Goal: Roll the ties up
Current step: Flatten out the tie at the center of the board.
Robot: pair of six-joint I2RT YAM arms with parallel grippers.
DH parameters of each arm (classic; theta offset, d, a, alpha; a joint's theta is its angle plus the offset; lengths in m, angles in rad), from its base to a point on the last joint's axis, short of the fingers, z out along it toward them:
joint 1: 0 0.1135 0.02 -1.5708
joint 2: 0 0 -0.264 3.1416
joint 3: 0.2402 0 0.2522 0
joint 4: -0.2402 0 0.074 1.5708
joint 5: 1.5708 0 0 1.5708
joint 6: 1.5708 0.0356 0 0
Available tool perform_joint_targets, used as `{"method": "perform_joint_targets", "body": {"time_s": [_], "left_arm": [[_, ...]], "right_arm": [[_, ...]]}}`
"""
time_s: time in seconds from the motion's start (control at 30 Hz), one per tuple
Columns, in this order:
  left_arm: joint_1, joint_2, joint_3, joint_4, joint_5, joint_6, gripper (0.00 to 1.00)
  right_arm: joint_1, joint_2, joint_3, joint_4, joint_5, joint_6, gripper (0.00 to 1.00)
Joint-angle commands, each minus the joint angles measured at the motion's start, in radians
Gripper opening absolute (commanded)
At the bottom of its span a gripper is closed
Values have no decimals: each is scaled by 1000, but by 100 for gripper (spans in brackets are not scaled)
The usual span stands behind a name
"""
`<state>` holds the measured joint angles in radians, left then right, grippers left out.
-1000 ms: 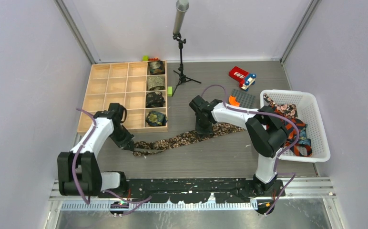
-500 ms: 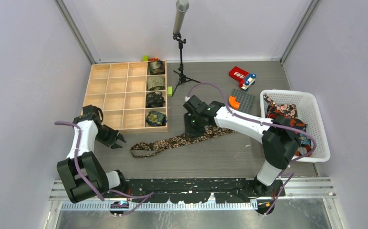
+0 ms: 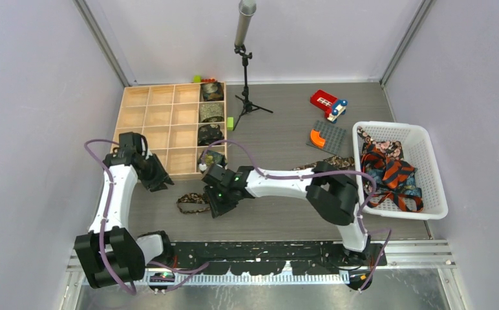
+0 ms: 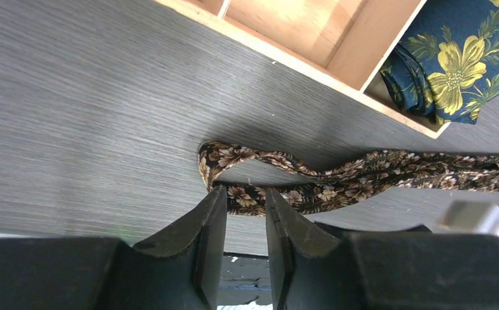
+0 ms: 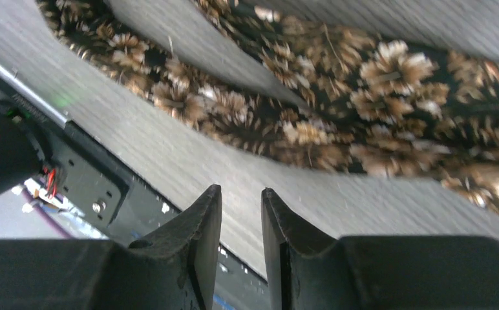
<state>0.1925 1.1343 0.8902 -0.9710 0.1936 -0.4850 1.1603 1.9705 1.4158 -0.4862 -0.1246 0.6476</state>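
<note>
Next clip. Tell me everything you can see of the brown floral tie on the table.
The tie is a long, narrow strip of dark fabric printed with tan and brown flowers. It lies unrolled on the grey table in front of the wooden tray, its left end folded back into a small loop. From above, the right arm hides its middle; its other end shows near the basket. The left gripper and right gripper are near it, with nothing between their fingers.
</note>
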Motion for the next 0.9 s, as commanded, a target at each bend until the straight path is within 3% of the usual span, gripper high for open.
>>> {"method": "perform_joint_targets", "body": {"time_s": [0.0, 0.4, 0.7, 0.8, 0.87], "left_arm": [[-5, 11, 38, 5, 11, 77, 30], [-5, -7, 6, 56, 66, 86, 27], [-5, -12, 7, 53, 59, 82, 27], [-5, -24, 19, 33, 28, 79, 34], [-5, -43, 36, 10, -9, 73, 44]], "right_arm": [[7, 68, 108, 19, 64, -32, 34], [-2, 233, 377, -96, 170, -98, 34], [-81, 342, 472, -109, 93, -65, 33], [-97, 359, 484, -109, 79, -57, 33], [-106, 369, 500, -115, 65, -47, 33]]}}
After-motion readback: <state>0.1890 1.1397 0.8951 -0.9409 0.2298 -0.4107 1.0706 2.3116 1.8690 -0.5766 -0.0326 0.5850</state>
